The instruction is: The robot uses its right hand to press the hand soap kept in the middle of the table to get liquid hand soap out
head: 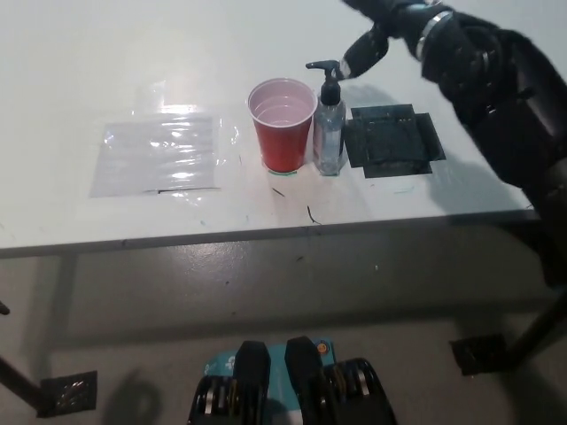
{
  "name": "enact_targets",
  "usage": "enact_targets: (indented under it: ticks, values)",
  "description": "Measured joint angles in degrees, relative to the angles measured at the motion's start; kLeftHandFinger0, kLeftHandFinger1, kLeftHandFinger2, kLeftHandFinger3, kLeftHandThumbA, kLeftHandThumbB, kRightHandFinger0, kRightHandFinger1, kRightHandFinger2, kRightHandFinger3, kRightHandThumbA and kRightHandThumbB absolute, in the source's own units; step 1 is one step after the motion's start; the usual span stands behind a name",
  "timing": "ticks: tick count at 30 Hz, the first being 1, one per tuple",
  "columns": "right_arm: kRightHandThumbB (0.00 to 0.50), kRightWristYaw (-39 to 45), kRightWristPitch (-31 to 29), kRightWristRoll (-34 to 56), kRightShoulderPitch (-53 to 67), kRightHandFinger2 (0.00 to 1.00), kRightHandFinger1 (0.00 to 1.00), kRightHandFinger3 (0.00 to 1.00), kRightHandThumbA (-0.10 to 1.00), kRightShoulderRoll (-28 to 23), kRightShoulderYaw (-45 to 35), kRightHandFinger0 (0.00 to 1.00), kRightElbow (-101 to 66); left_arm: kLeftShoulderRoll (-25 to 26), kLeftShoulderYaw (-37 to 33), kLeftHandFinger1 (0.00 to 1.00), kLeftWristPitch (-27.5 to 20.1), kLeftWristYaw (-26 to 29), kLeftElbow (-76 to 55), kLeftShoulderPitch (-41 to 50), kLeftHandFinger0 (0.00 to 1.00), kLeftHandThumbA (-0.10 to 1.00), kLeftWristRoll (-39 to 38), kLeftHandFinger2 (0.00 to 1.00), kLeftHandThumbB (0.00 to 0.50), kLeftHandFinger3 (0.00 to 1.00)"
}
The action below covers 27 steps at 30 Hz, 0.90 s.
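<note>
A clear hand soap bottle with a black pump head stands upright near the middle of the white table. Its spout points left over a red plastic cup, which touches the bottle's left side. My black right arm comes in from the upper right. My right hand hovers just right of and slightly above the pump head, open and holding nothing. One fingertip reaches down close to the pump; whether it touches is unclear. The top edge of the picture cuts off part of the hand. My left hand is out of view.
A black taped square lies right of the bottle, under my forearm. A clear plastic sheet lies flat at the table's left. The table's front edge runs across the middle, with grey floor below.
</note>
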Motion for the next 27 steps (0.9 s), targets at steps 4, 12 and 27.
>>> enact_targets:
  ticks: [4, 12, 27]
  values:
    - [0.388, -0.59, -1.75, -0.50, -0.18, 1.00, 1.00, 1.00, 1.00, 2.35, -0.29, 1.00, 4.18, -0.06, 0.00, 1.00, 0.00, -0.60, 0.00, -0.59, 1.00, 0.39, 0.73, 1.00, 0.000, 0.90]
    - [0.392, -2.13, -4.51, -1.56, -0.05, 1.00, 1.00, 1.00, 1.00, 6.10, -0.64, 1.00, 10.84, -0.73, 0.18, 1.00, 0.00, -1.81, -0.01, -0.70, 1.00, 0.46, 1.82, 1.00, 0.000, 0.91]
    - [0.374, -4.92, -7.35, -3.67, 2.70, 1.00, 1.00, 1.00, 1.00, 6.89, -0.74, 1.00, 10.64, -0.77, 1.73, 1.00, 0.00, -4.56, -0.30, -1.58, 1.00, 0.90, 5.30, 1.00, 0.004, 0.93]
